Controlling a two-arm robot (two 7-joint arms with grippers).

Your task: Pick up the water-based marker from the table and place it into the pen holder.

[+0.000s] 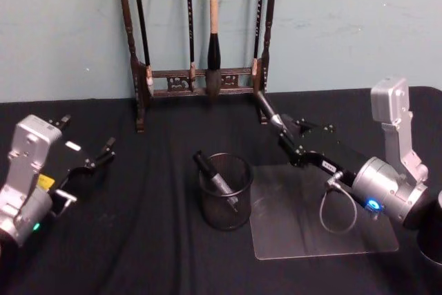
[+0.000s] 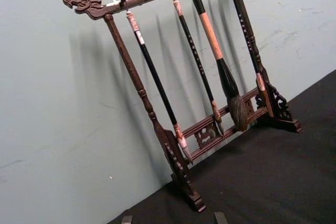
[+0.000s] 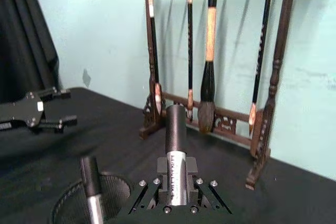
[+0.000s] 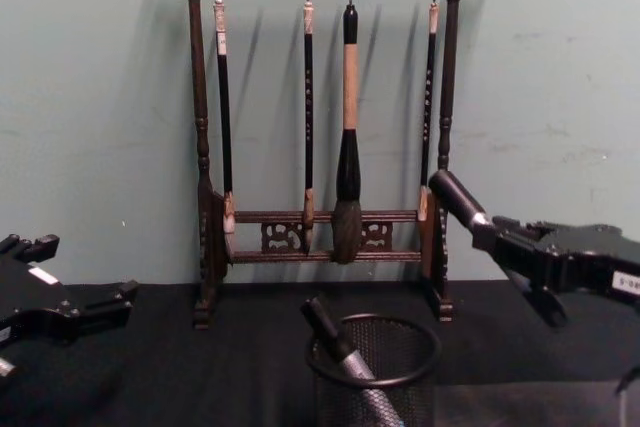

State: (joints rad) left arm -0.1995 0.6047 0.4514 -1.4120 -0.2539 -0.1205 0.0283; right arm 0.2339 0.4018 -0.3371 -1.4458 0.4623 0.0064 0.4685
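A water-based marker (image 1: 268, 110) with a black cap and silver barrel is held tilted above the table, my right gripper (image 1: 284, 135) shut on its barrel (image 3: 176, 177). It hangs behind and to the right of the pen holder (image 1: 224, 211), a black mesh cup (image 4: 400, 392) at the table's centre. Another marker (image 1: 215, 176) of the same kind leans inside the cup (image 3: 68, 208). In the chest view the held marker (image 4: 455, 199) sits higher than the cup's rim. My left gripper (image 1: 88, 134) rests open at the far left, holding nothing.
A tall dark wooden rack (image 1: 200, 81) hung with calligraphy brushes stands at the back by the wall. A clear plastic sheet (image 1: 318, 226) lies on the black cloth right of the cup. A dark object (image 1: 434, 240) sits at the right edge.
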